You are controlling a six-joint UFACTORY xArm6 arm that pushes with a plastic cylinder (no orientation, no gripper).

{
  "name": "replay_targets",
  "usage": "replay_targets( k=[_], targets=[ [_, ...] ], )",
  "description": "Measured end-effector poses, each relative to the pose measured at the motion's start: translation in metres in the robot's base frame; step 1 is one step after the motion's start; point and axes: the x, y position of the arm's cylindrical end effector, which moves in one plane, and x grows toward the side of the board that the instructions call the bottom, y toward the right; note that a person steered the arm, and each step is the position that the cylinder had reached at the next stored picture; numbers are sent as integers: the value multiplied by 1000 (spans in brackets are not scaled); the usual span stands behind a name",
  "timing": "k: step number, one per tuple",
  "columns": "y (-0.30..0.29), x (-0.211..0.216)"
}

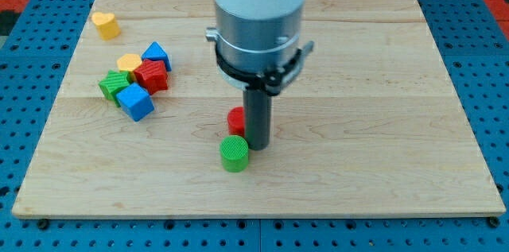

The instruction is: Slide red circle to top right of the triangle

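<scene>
The red circle (235, 118) sits near the board's middle, partly hidden behind my rod. My tip (258, 145) rests on the board just to the right of the red circle and to the upper right of the green circle (235, 153). The blue triangle (157, 53) lies in the cluster at the view's left, touching the red block (151, 75). The red circle is far to the right of and below the triangle.
The cluster at the left also holds a yellow block (129, 63), a green block (114, 85) and a blue cube (135, 102). A yellow heart (105, 24) sits alone at the top left. The wooden board (382, 85) lies on a blue pegboard.
</scene>
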Motion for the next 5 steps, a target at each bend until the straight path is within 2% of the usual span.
replay_targets(
  k=[1, 3, 5],
  targets=[
    [-4, -31],
    [-35, -16],
    [-29, -30]
  ],
)
